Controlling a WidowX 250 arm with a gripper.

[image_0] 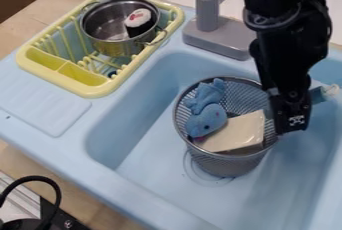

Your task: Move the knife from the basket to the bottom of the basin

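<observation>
Gripper (292,122) at the right rim of the mesh basket (227,165)

We see the gripper hanging down at this rim, but we cannot tell if it is released or clenched. Just beside it, on its right in the view, sticks out one slim teal piece (319,94) with a pale end; maybe it is the knife, but we cannot be sure, nor if the gripper is grasping it. Left of the gripper, inside the basket, we find one cream block (244,131) and, farther left, a blue toy (206,119). Below the gripper we have the light blue basin (287,189). Up and left of it stands the grey faucet (208,11); farther left, well apart, the yellow dish rack (100,90) bears a metal pot (117,48).
</observation>
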